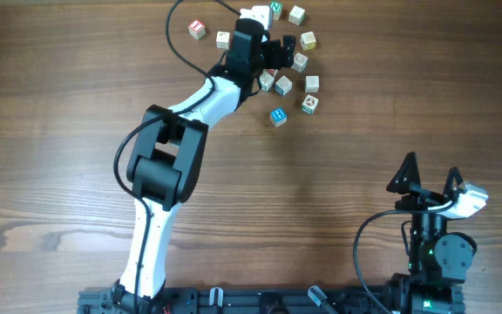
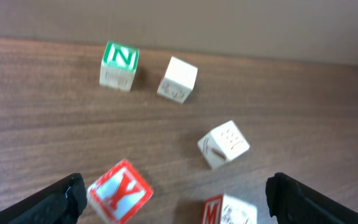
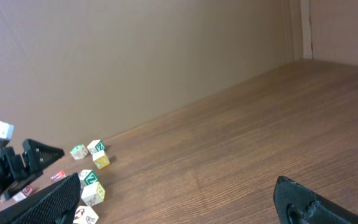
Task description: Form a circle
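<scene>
Table (image 1: 390,96): dark wood, all the work is at its far edge.

Left arm (image 1: 168,153) is stretched out to the far centre. Right arm (image 1: 443,253) is parked near the right corner, well apart from the work.

Left gripper (image 1: 277,54) hangs low over the cubes (image 1: 308,39), jaws spread wide, nothing held. Right gripper (image 1: 430,166) is also wide open and empty.

No circle yet. The cubes lie in a loose cluster, a rough arc on its right side running down to the blue cube (image 1: 278,115), with strays to the left.

My read: mid-arrangement, choosing the next piece. In the wrist view the red Y cube (image 2: 120,190) sits just beside one finger and the red M cube (image 2: 229,211) lies between the fingers.

Next move needs me to centre on one cube, descend and close without nudging its neighbours.
</scene>
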You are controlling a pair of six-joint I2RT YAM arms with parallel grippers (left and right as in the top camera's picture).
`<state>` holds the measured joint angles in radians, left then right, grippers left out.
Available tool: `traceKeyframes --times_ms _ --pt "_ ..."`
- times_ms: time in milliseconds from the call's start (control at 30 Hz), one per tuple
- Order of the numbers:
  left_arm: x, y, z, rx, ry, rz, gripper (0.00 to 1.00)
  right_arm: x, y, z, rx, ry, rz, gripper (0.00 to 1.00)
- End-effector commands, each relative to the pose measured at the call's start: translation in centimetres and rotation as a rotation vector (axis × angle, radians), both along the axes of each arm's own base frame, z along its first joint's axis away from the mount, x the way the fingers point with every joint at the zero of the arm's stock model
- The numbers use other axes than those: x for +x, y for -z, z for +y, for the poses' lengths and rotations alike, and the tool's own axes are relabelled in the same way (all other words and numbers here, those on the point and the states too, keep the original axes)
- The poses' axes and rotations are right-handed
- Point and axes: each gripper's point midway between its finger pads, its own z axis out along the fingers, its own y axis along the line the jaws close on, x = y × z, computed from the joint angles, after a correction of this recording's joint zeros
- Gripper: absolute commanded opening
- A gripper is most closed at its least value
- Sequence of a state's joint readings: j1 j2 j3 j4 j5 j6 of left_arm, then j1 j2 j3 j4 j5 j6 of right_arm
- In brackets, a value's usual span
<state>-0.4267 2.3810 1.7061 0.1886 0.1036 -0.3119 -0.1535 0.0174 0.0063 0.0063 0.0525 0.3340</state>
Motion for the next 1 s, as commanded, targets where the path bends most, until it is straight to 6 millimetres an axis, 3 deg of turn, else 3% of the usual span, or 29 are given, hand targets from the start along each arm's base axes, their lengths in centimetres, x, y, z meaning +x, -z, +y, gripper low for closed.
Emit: traceKeyframes --times_ms 0,133,433,600,767,967 --pt "1.4 0.6 1.0 -0.008 -0.133 0.003 0.95 0.0 -0.2 0.1 -0.017 -0.006 -0.007 1.0" --pt "1.3 2.3 1.4 -0.002 -0.164 0.034 0.94 0.0 -0.2 0.1 -0.018 -0.006 -0.007 1.0" --pt "1.1 4.1 1.8 -0.039 -0.214 0.093 0.95 0.0 -0.2 0.1 -0.018 -0.006 -0.007 1.0" --pt "0.5 6.6 1.7 -0.02 -0.198 0.145 0.94 0.0 -0.2 0.1 -0.018 -0.006 -0.007 1.0" --pt "0.0 7.3 2.0 0.037 -0.182 0.175 0.82 0.0 -0.2 0.1 -0.018 -0.006 -0.007 1.0" --pt "0.3 6.2 2.1 0.145 -0.133 0.179 0.57 0.0 -0.2 0.1 -0.018 -0.006 -0.007 1.0"
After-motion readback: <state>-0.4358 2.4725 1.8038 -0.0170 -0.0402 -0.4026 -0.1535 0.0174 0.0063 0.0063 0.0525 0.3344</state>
